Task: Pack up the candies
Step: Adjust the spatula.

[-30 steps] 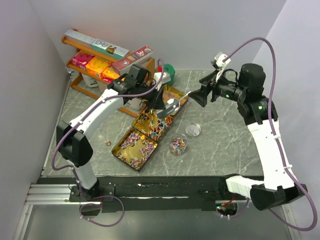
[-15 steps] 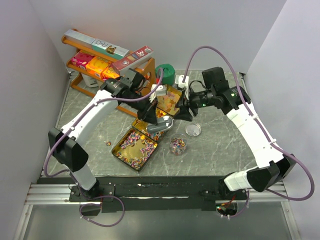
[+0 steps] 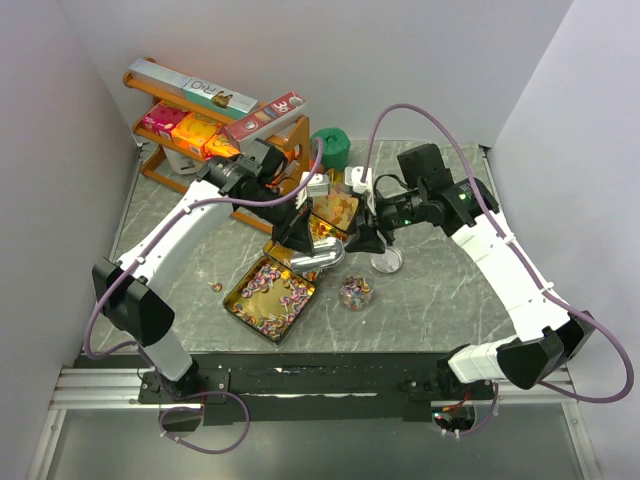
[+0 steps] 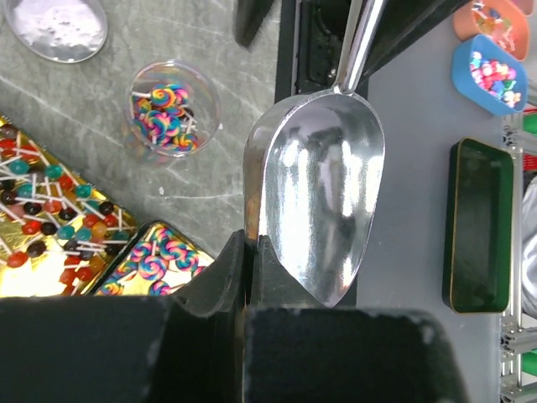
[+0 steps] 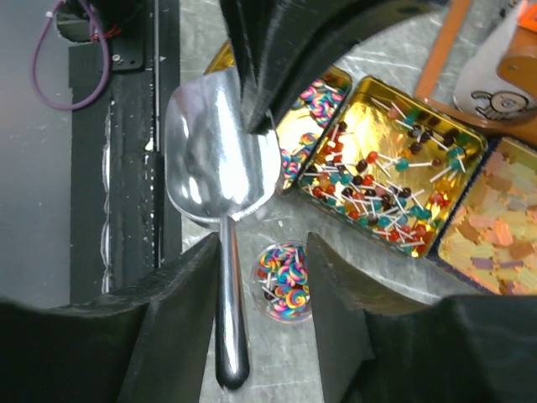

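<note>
Brightly swirled candies [image 4: 168, 107], pink, blue, yellow

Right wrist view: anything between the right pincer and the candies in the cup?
Yes, the metal scoop: its handle lies in the gap of the open right pincer, just beside the cup holding the candies, while the left pincer is shut on the bowl's rim. The cup is uncovered.

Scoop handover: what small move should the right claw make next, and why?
Probably close the right claw on the handle. The left claw pinches the scoop by its bowl rim, and the handle lies between the right claw's open fingers, close against one, not yet gripped.
</note>
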Tool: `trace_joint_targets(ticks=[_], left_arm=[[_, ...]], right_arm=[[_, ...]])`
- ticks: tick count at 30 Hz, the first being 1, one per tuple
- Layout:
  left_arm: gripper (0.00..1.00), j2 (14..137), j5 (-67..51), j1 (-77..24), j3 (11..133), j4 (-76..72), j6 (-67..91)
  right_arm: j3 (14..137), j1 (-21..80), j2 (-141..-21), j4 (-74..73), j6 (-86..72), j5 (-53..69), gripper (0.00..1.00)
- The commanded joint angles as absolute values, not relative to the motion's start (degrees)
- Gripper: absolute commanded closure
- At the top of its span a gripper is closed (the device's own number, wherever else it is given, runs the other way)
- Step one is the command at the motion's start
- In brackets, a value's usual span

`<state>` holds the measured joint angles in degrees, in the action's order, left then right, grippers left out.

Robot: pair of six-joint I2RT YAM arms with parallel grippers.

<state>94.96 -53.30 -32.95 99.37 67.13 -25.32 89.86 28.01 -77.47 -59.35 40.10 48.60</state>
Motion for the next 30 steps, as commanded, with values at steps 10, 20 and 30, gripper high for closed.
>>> trace_joint_targets(ticks=[10, 20, 30], left_arm=[[0.97, 94.22, -56.25, -31.29, 101.34, 62.50, -22.33], [0.01, 89.92, -42.91, -25.41, 96.08, 43.91, -7.05], [0.09, 87.71, -33.14, -19.51, 82.02, 23.67, 10.63]], right_arm=[[88.07, 30.85, -75.94, -56.78, 38.14, 43.60, 1.00], [87.37, 26.38, -76.90, -54.76, 37.00, 34.29, 1.00], [90.86, 21.01, -90.68, -44.39, 35.51, 14.16, 1.00]])
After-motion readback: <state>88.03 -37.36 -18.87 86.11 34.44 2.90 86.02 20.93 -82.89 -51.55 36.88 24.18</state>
